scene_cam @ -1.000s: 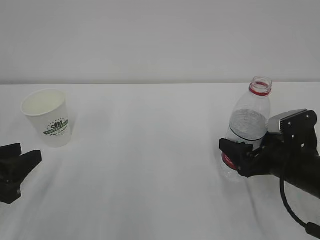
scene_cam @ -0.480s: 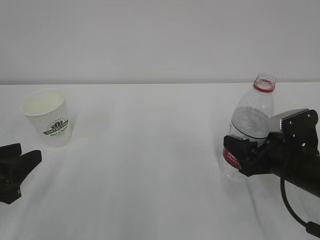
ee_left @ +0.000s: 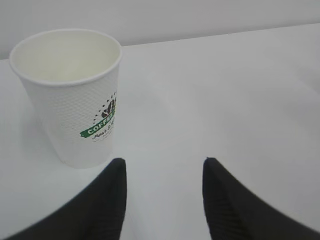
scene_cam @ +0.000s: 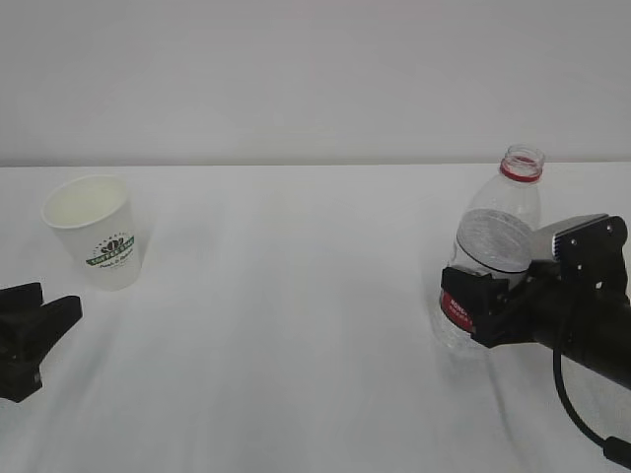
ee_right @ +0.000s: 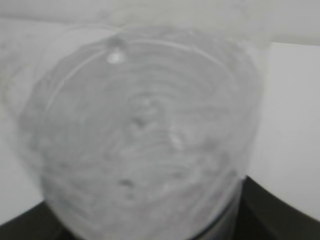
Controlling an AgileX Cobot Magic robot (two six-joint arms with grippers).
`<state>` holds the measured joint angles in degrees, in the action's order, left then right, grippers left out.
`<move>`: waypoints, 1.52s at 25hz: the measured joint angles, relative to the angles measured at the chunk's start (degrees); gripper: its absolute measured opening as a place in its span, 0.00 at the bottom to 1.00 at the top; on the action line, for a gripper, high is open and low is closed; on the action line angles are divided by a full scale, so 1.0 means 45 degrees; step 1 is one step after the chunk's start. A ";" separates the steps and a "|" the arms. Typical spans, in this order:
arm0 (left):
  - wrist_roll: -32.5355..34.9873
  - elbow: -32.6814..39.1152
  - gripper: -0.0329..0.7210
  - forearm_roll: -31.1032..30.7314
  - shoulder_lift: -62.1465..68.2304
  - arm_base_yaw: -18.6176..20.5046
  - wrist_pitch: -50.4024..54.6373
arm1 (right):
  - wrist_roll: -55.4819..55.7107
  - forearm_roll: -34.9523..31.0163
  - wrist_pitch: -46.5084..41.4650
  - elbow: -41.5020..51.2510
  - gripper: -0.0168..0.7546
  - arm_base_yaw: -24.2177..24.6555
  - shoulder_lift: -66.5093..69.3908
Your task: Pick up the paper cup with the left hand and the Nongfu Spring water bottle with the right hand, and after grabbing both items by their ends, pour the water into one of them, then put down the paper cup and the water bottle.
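Note:
The paper cup (scene_cam: 97, 232), white with a green logo, stands upright at the far left; in the left wrist view the paper cup (ee_left: 75, 100) looks empty inside. My left gripper (scene_cam: 44, 313) rests low in front of it, open and apart from it. In the left wrist view the left gripper (ee_left: 164, 167) holds only bare table between its fingers. The Nongfu Spring water bottle (scene_cam: 498, 232) is uncapped and stands on the right. My right gripper (scene_cam: 469, 301) is shut on its red-labelled lower part. The bottle (ee_right: 145, 130) fills the right wrist view, blurred. I cannot tell water from clear plastic.
A white table (scene_cam: 296, 325) runs back to a pale wall (scene_cam: 315, 79). Open table lies between cup and bottle. The right arm's cable (scene_cam: 577, 419) hangs at the lower right.
My right gripper's jaws have closed in on the bottle, and the bottle has shifted slightly to the right with its neck a little higher. The left gripper and the cup have not moved.

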<state>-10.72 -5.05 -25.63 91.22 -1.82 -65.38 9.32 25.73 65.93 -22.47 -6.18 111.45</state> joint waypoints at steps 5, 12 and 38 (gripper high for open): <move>0.0000 0.0000 0.48 0.0000 0.0000 0.0000 0.0000 | 0.0000 0.0000 0.0000 0.0000 0.61 0.0000 0.0000; 0.0000 0.0000 0.47 0.0000 0.0000 0.0000 0.0000 | 0.0000 0.0000 0.0000 0.0000 0.61 0.0000 0.0000; 0.0000 0.0000 0.46 0.0000 0.0008 0.0000 0.0000 | 0.0047 -0.0399 -0.1407 0.1915 0.61 0.0000 -0.4348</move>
<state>-10.72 -5.05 -25.63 91.25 -1.82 -65.38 9.53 23.94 59.60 -13.85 -6.18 91.89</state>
